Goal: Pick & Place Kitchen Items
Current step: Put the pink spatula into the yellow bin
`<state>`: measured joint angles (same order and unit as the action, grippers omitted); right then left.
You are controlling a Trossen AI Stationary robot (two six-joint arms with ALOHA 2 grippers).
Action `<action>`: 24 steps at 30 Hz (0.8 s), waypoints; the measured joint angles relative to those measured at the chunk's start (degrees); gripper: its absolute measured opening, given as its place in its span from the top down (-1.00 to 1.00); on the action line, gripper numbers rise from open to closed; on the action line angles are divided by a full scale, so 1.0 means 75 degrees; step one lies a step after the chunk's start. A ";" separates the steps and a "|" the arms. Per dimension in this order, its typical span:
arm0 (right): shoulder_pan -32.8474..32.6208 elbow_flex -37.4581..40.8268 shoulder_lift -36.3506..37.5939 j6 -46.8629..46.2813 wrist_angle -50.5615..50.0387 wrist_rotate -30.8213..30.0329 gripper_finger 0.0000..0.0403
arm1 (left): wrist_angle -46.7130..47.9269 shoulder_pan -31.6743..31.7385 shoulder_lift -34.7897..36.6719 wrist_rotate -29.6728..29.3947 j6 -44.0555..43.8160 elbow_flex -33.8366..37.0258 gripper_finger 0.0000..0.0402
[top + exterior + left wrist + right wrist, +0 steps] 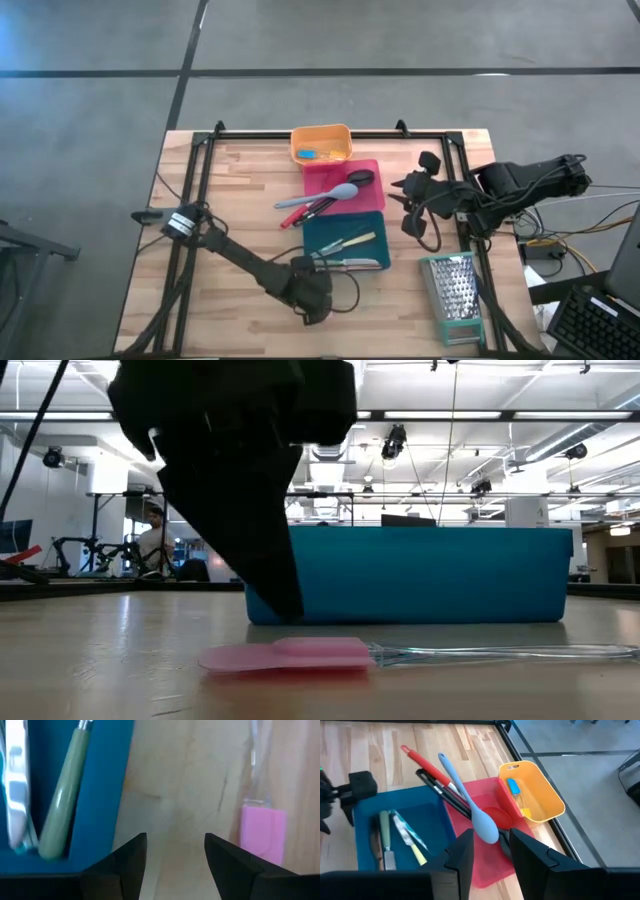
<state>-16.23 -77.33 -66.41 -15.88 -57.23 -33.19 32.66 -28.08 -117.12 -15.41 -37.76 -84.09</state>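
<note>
A pink spatula [262, 835] with a clear handle [500, 653] lies flat on the wooden table, just in front of the teal tray [430, 575]. My left gripper [175, 837] hovers low over the bare wood between the tray and the spatula, open, with nothing between its fingers. In the teal tray [345, 240] lie a green-handled knife [62, 805] and a yellow-handled knife [15, 785]. My right gripper [490, 850] waits raised at the table's right [405, 205], open and empty, to the right of the pink tray [485, 860], which holds a grey spoon [470, 800], a red spatula [427, 765] and black spoons [445, 795].
An orange tray [320, 143] with small blue and yellow pieces stands at the far edge. A tall metal box grater [455, 295] lies at the near right. A black frame [200, 160] runs around the table. Bare wood lies to the left of the trays.
</note>
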 joint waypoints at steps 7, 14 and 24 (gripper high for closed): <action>0.0000 0.0116 0.0001 0.0003 -0.0003 0.0003 0.51 | -0.0064 -0.0254 0.0011 0.0969 -0.0476 -0.0233 -0.02; 0.0000 0.0200 0.0000 0.0003 -0.0010 0.0006 0.57 | -0.0155 -0.0566 0.0020 0.0396 -0.1166 -0.0507 -0.02; 0.0000 0.0200 0.0003 -0.0026 -0.0058 0.0006 0.57 | -0.0911 -0.0650 -0.0437 0.0001 -0.1512 -0.0627 -0.02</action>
<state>-16.23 -75.83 -66.39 -16.08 -57.67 -33.15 25.82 -32.95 -120.40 -15.40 -49.10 -88.79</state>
